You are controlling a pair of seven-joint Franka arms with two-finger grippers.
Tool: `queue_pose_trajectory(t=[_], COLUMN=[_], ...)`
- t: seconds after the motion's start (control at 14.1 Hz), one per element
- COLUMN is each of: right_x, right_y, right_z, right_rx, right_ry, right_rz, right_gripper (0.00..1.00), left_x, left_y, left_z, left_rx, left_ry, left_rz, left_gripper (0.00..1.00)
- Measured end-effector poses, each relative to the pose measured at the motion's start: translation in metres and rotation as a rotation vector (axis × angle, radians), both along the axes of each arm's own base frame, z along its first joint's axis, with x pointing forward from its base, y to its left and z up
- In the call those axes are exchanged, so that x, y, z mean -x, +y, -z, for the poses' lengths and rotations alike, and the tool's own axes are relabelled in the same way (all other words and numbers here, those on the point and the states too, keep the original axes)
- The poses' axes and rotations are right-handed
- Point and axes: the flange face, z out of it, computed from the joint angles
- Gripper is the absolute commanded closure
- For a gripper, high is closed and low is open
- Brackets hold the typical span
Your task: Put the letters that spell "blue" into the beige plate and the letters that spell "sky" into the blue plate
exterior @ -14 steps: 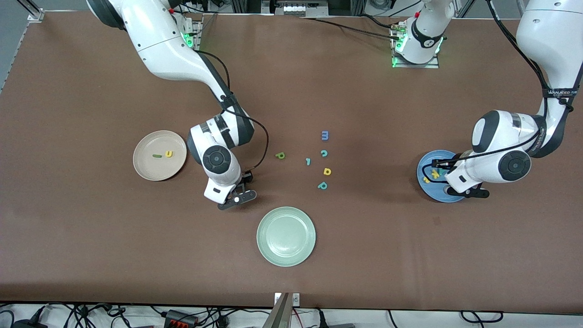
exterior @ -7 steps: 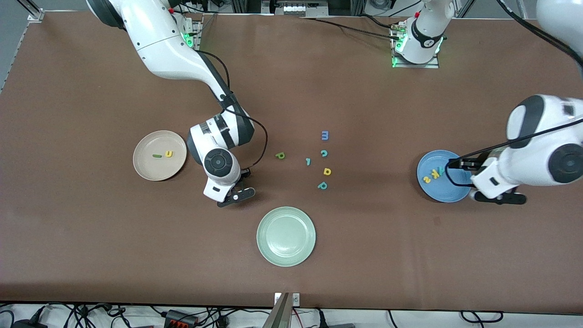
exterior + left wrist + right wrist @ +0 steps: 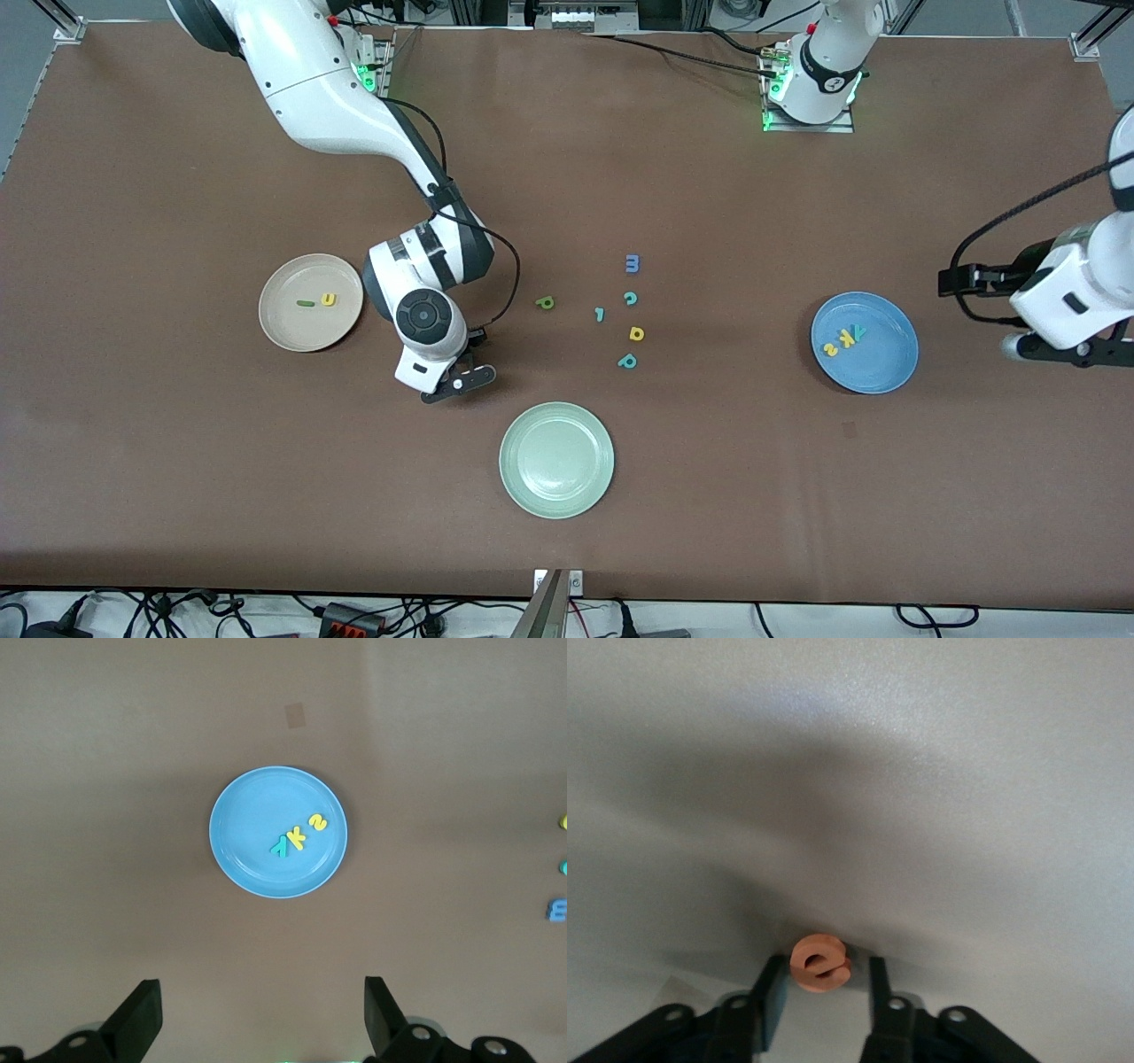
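Blue plate (image 3: 239, 859), near the spread, empty left claw (image 3: 257, 1028), holds s, k, y (image 3: 299, 835); right claw (image 3: 824, 988) straddles orange e (image 3: 819, 963), grip unclear.

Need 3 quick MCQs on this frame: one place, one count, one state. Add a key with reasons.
1. Where is the orange e?
A. in the beige plate
B. between the fingers of the right gripper
C. in the pale green plate

2. How many letters lie in the blue plate?
A. one
B. two
C. three

3. What state is the left gripper in?
A. open, holding nothing
B. shut on a yellow letter
C. shut on the plate's rim

Key:
1 B: the right wrist view shows the e between the two fingers, with a gap on one side.
2 C: a yellow s, a yellow k and a teal y lie there.
3 A: its fingers stand wide apart with only bare table between them.
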Motion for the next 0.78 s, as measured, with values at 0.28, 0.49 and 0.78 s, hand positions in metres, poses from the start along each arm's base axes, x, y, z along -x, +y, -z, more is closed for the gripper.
queue_pose_trajectory(t=[0.28, 0.49, 0.78], right_x=[0.000, 0.000, 0.000], right_y=[0.000, 0.000, 0.000], right_z=[0.000, -0.001, -0.001], right_rx=[0.000, 0.000, 0.000], right_ry=[-0.001, 0.000, 0.000], right_rz=[0.000, 0.000, 0.001], right_gripper=[0.77, 0.83, 0.85], left_x=[0.004, 0.010, 0.037], left_y=[-0.009, -0.010, 0.010], left_z=[-0.008, -0.012, -0.014], left_rx=[0.006, 0.070, 0.087], left_ry=[-0.004, -0.031, -0.225], left_rz=[0.036, -0.030, -0.094], left_gripper=[0.00, 0.00, 0.00])
